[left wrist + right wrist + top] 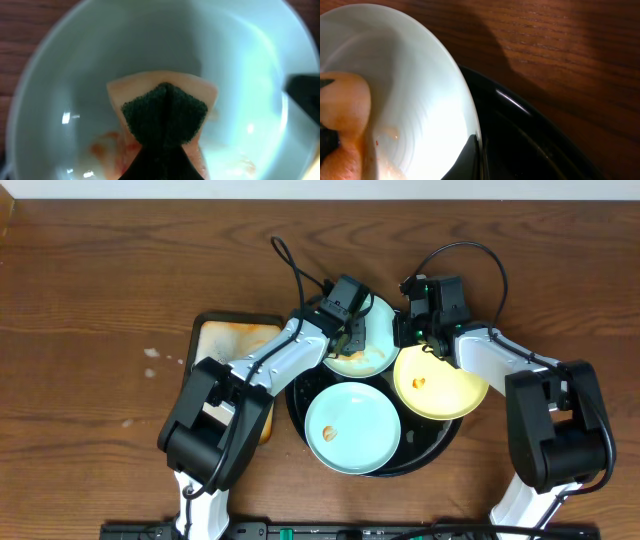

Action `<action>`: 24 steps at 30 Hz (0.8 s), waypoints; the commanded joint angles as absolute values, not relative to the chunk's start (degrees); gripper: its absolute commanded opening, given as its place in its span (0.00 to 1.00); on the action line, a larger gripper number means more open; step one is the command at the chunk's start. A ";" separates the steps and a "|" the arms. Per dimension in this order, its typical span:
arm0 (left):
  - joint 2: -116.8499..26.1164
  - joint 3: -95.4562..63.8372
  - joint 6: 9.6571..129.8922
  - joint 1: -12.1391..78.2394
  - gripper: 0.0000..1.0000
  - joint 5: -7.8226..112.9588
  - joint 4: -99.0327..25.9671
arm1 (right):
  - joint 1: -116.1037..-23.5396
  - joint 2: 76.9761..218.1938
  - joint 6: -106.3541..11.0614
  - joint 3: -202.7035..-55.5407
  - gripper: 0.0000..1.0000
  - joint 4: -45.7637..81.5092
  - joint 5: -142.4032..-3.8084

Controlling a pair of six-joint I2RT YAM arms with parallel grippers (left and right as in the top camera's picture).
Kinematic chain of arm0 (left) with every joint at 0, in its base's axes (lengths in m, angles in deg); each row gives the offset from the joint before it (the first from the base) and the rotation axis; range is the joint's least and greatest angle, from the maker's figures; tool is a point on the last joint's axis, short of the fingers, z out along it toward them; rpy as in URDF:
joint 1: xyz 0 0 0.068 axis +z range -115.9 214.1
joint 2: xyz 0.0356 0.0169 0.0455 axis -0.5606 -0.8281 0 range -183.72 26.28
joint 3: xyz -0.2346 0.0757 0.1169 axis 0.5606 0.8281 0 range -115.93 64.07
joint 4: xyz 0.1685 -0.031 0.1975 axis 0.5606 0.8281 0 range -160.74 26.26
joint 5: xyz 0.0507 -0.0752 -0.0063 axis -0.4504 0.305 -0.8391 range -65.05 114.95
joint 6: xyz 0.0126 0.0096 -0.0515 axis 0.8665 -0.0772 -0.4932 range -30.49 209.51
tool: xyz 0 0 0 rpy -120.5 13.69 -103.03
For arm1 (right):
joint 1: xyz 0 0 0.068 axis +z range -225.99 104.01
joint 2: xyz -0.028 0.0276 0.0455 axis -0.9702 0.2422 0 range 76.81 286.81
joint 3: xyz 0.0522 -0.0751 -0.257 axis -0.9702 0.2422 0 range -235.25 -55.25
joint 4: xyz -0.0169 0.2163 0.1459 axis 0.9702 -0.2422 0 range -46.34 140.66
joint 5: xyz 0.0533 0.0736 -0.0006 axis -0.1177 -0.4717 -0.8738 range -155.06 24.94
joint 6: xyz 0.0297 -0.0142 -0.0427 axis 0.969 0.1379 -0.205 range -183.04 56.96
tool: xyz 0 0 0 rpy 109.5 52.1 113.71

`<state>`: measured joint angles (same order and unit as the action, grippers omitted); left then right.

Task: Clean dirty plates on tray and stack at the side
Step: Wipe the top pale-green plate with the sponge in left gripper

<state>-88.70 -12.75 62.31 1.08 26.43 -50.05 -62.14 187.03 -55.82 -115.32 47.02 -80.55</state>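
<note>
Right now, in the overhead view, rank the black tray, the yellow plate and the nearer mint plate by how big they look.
1. black tray: clearly the widest, though plates cover most of it.
2. yellow plate and nearer mint plate: they look about alike, too close to rank.

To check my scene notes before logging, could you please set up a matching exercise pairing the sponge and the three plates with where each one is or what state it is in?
Things:
1. sponge
2. yellow plate
3. near mint-green plate
4. far mint-green plate

Places or states:
A. rim pinched by the right gripper
B. at the near side of the black tray, no gripper on it, orange smear left of centre
C. clamped in the left gripper
D. at the black tray's right side, reaching past its rim

Pairs: 1-C; 2-D; 3-B; 4-A.
</note>
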 commanded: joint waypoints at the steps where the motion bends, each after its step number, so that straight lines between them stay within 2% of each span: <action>1: -90.53 -13.10 64.23 1.39 0.07 17.47 -47.67 | -61.64 187.57 -55.34 -115.89 0.01 45.99 -79.87; 10: -90.53 -13.62 69.81 1.26 0.07 4.53 -43.71 | -61.66 187.57 -55.34 -115.89 0.01 44.83 -79.87; 24: -90.27 -26.80 67.77 1.28 0.08 2.38 -28.24 | -61.70 187.55 -55.32 -115.89 0.01 44.42 -78.93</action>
